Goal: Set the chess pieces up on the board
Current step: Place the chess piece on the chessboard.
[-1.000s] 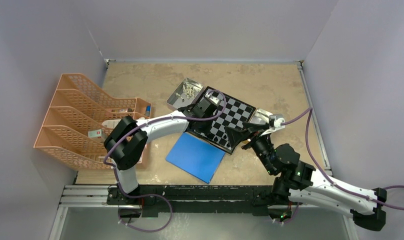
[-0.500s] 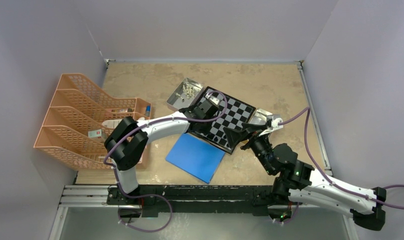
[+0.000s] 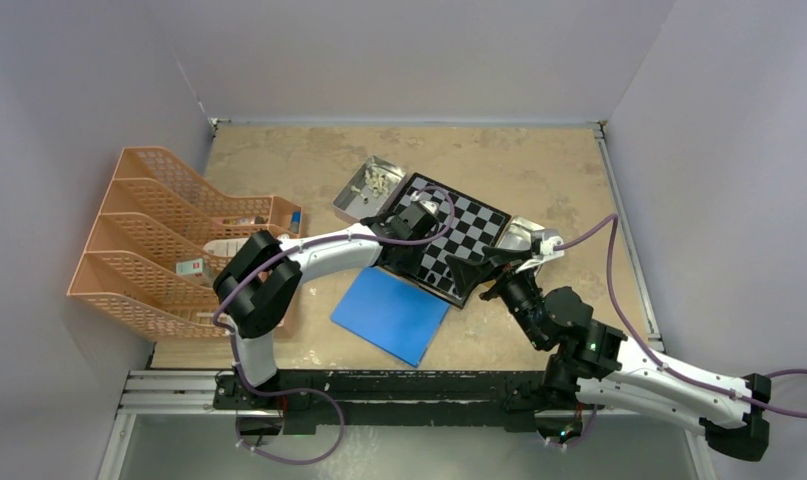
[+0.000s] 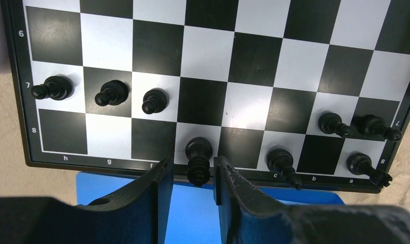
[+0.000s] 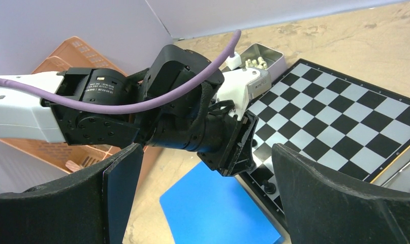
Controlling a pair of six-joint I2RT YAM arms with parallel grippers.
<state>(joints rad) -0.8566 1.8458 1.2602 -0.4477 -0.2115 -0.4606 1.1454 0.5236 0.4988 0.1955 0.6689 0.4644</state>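
While left claw (image 4: pixel 193 168) gapes | black piece (image 4: pixel 198 150) stands between fingers (image 4: pixel 159 195)

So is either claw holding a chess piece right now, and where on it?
Nothing, it seems. The left claw straddles a black piece standing on the board, with a gap on each side; the right claw is open and empty.

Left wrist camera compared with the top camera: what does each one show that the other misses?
Only the left wrist view shows single black chess pieces on rows 7 and 8, the printed letters and numbers, and one piece standing between the parted fingers of the left gripper. Only the top view shows the orange rack, the tin of pale pieces, and the right gripper, wide open. Both show the board and the blue sheet.
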